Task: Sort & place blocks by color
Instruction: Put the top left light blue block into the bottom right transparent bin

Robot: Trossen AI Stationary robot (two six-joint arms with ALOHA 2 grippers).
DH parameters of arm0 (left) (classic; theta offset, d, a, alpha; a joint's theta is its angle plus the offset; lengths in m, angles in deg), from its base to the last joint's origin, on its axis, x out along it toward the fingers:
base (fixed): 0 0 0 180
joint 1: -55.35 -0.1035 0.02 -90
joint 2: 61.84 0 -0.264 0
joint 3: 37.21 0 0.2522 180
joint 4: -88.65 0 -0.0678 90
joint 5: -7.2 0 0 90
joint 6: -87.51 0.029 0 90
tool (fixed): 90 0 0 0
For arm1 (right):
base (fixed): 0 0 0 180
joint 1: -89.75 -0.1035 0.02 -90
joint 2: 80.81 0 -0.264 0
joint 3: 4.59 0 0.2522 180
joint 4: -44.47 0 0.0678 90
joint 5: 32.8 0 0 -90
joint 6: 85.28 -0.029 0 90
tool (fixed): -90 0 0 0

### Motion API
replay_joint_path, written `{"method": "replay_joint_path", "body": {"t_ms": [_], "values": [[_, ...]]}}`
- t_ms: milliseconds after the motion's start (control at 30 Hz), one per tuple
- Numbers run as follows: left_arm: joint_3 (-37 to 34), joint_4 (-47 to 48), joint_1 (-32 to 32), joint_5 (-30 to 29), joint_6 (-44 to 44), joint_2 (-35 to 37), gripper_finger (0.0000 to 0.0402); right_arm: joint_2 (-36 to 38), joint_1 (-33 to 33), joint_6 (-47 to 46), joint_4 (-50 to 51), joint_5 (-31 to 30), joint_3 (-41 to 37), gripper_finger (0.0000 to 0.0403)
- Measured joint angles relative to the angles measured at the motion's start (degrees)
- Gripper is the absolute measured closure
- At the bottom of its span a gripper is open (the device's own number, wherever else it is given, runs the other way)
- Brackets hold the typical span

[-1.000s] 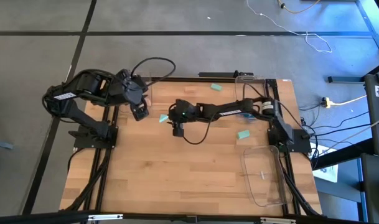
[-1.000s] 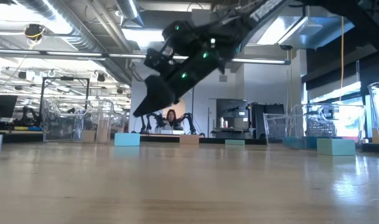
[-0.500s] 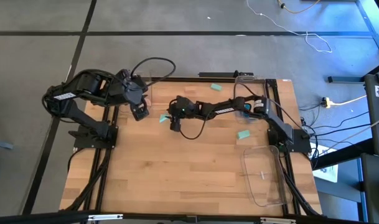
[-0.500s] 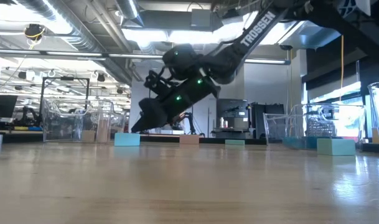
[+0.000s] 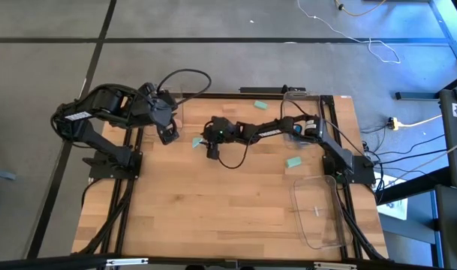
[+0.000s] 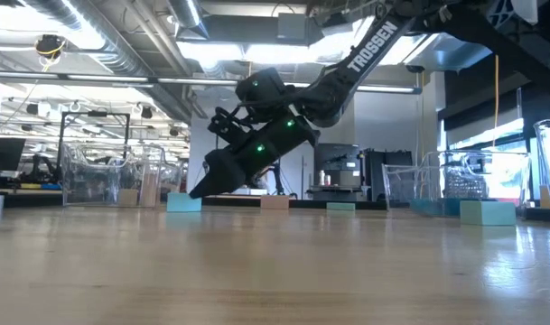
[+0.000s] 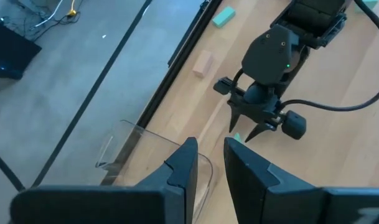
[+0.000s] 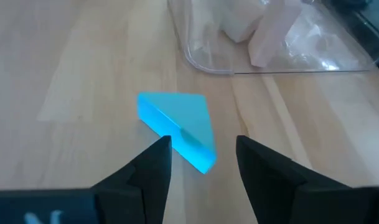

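Note:
A bright blue wedge block (image 8: 177, 124) lies flat on the wooden table (image 5: 213, 217), near a clear tray (image 8: 270, 37) that holds pale blocks. My right gripper (image 8: 203, 142) is open and low over the table, one finger on either side of the wedge's near corner, with no touch showing. In the high view it is at the table's middle (image 5: 203, 142), beside the wedge (image 5: 196, 142). My left gripper (image 7: 211, 144) hangs high at the far left (image 5: 166, 135), its fingers a little apart with nothing between them.
A tan block (image 7: 203, 62) and a mint block (image 5: 260, 105) lie near the far edge. Another mint block (image 5: 293, 161) lies toward the right. Clear trays stand at the far right (image 5: 303, 101) and near right (image 5: 318, 214). There is bare table toward the near edge.
My right gripper has come down, reaching the blue wedge, with its nose tipped lower. Its fingers have stayed apart. The wedge has not moved.

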Motion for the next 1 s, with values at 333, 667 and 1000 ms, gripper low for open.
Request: {"method": "replay_joint_path", "body": {"t_ms": [333,667,1000], "values": [[0.0,0.0,0.0,0.0,0.0,0.0,0.0330,0.0,0.5,0.8,-0.1,0.1,0.0,0.0222],[0.0,-0.1,0.0,0.0,0.0,0.0,0.0330,0.0,0.5,0.9,-0.2,0.1,0.0,0.0222],[0.0,-0.1,0.0,0.0,0.0,0.0,0.0330,0.0,0.5,1.4,-1.9,2.7,0.0,0.0222]]}}
